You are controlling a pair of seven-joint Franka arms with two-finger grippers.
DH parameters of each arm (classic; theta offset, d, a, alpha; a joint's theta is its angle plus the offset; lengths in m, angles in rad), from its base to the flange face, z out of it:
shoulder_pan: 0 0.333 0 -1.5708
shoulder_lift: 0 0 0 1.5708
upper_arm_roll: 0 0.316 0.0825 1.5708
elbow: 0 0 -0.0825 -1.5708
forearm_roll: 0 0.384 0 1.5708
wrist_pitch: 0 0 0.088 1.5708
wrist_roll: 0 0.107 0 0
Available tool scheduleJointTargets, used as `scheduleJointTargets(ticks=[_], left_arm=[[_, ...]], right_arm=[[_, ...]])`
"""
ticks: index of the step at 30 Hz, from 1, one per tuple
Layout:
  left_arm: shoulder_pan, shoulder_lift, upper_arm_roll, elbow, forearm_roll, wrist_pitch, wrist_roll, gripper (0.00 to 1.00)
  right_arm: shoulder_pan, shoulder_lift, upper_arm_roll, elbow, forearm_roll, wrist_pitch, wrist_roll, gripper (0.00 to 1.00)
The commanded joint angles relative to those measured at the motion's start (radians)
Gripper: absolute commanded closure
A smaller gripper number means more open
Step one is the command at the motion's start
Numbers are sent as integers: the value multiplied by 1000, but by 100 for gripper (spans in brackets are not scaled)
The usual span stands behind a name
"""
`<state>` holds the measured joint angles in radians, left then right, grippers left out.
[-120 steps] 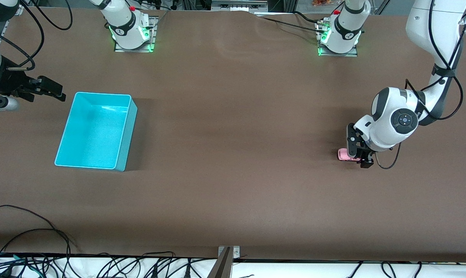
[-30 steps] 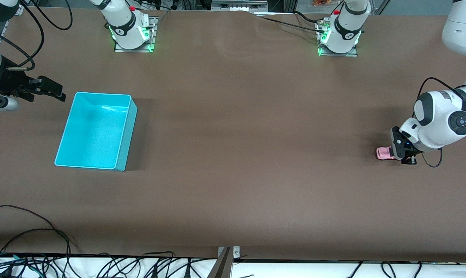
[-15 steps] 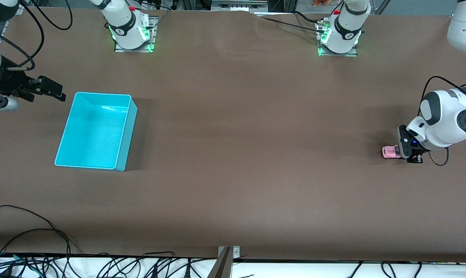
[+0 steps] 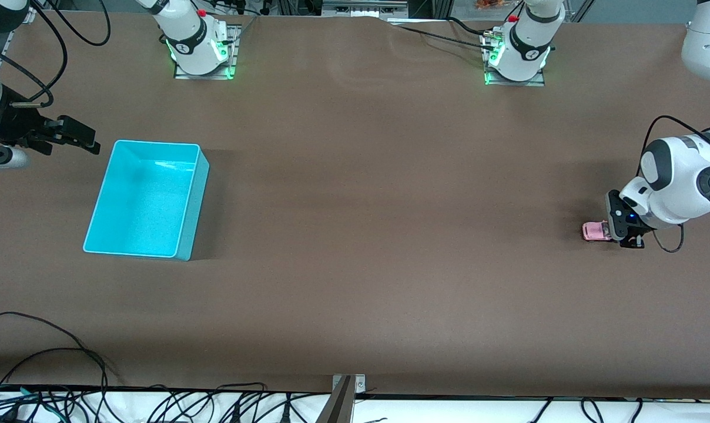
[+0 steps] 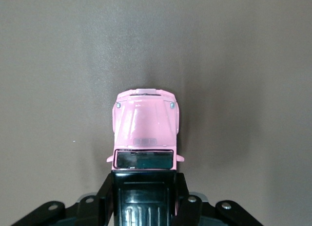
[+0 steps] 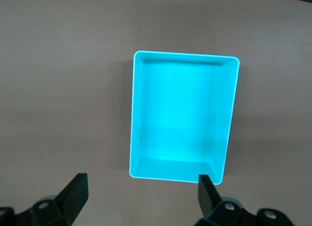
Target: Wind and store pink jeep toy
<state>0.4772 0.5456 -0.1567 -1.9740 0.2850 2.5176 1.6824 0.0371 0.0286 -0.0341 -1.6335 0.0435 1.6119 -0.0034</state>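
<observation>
The pink jeep toy (image 4: 595, 231) stands on the brown table at the left arm's end. In the left wrist view the pink jeep toy (image 5: 145, 133) shows its pink hood and dark windscreen, and its black roof lies between the fingers. My left gripper (image 4: 616, 232) is shut on the jeep's rear, down at the table; in its own view the left gripper (image 5: 145, 194) clamps both sides of the roof. My right gripper (image 4: 76, 140) is open and empty, and waits beside the turquoise bin (image 4: 111, 234). Its fingers (image 6: 74, 193) are off to the side of the bin (image 6: 182, 60).
The turquoise bin has nothing in it and stands at the right arm's end of the table. Both arm bases (image 4: 199, 44) stand along the table's edge farthest from the front camera. Cables (image 4: 67, 376) lie off the table's edge nearest that camera.
My left gripper has dragged the jeep along the table toward the left arm's end. In the last half second it has stayed still. The right arm has not moved.
</observation>
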Motion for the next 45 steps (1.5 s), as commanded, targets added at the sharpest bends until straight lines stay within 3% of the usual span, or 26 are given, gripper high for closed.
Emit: scheduleJointTargets(ticks=[1,22,23,25,45], left_arm=[[35,37,-1,1,31,-22,39,95],[34,33,-3,11,31,-22,39,84],[34,31,-3,11,31,-22,40,60],[35,30,-4,14,25,-22,46,0],[26,-44,-29,18,19,-103,39,0]], right_arm=[[-3,2,-1,20,12,-20,2,0],[-3,2,-1,20,12,-20,2,0],[-3,2,-1,20,12,-20,2,0],[-3,2,-1,20,12,-20,2,0],[-3,2,-1,20,12,-20,2,0]])
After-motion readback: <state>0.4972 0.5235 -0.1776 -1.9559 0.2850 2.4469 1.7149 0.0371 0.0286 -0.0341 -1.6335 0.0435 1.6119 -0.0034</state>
